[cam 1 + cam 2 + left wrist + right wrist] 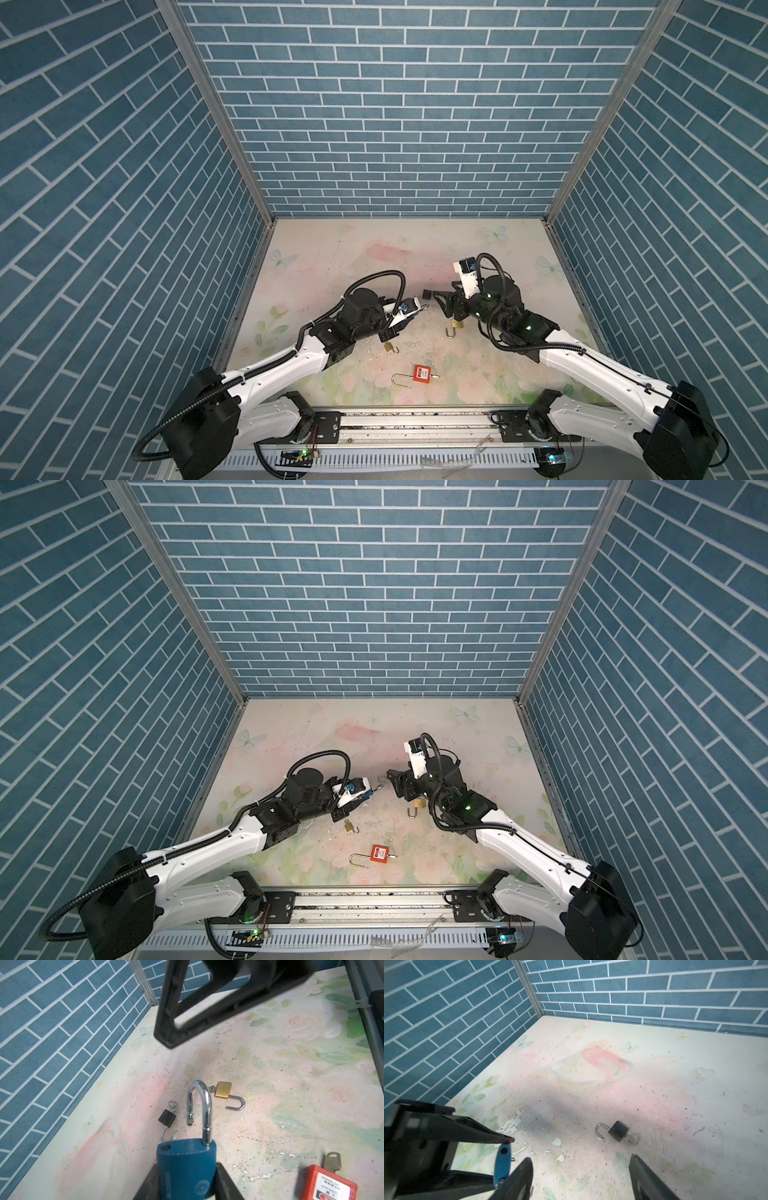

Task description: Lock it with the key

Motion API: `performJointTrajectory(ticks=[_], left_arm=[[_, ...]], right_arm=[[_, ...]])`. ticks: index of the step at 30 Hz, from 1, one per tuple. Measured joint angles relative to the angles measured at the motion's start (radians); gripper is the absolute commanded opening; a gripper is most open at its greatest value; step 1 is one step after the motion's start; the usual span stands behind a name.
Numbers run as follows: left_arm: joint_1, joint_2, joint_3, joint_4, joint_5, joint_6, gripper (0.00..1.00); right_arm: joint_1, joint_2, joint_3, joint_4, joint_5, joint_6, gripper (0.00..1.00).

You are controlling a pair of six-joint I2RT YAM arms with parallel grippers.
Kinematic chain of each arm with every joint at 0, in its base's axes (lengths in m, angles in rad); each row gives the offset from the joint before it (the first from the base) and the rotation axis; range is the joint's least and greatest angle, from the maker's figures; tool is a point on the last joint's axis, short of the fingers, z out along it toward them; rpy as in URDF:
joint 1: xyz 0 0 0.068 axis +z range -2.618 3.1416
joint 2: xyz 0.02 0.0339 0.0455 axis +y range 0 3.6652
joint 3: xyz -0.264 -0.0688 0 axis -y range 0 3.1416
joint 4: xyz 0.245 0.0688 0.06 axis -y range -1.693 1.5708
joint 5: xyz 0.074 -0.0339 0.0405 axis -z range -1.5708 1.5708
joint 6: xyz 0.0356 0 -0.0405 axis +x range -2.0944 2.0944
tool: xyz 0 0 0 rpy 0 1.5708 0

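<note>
**Blue padlock clamped on the left, right hand wide and empty**

In both top views, the left gripper [415, 316] reached in over the middle of the flowered table [374, 257], and a silver shackle [424, 307] poked out past its tips. Facing it, just apart, was the right gripper [439, 303], fingers spread. A black padlock [426, 294] lay on the table close by those tips. A brass padlock [390, 347] sat near the left arm, a second brass padlock [456, 324] lay below the right wrist, and a red padlock [422, 372] rested nearer the robot, well clear of both.

On the left wrist camera, the blue padlock [187, 1167] was pinched by its body between the two fingers [225, 1178], jaws partly closed on it. Its shackle [199, 1105] stood open: one leg in the body, the free end out of its hole. One finger of the right gripper [187, 1012] hung beyond it, not touching.

On the right wrist camera, its own fingers [521, 1178] stood wide apart with nothing between them. Ahead on the table lay the black padlock [618, 1130], shackle open, a key ring [634, 1137] at its end. Off to the side, the left gripper held the blue padlock [502, 1164] edge-on.
</note>
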Motion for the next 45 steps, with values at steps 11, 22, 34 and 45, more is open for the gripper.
performJointTrajectory(ticks=[11,22,34,45], left_arm=[[-0.008,0.065,0.062,-0.033,-0.124,-0.019,0.00],[-0.037,0.084,0.063,-0.057,-0.201,0.003,0.00],[-0.045,0.089,0.064,-0.056,-0.223,0.006,0.00],[-0.045,0.088,0.064,-0.056,-0.186,0.006,0.00]], right_arm=[[-0.110,0.089,0.179,-0.240,-0.272,0.256,0.67],[-0.117,0.300,0.236,-0.271,-0.539,0.428,0.52],[-0.117,0.349,0.235,-0.207,-0.608,0.485,0.33],[-0.117,0.359,0.235,-0.194,-0.599,0.469,0.11]])
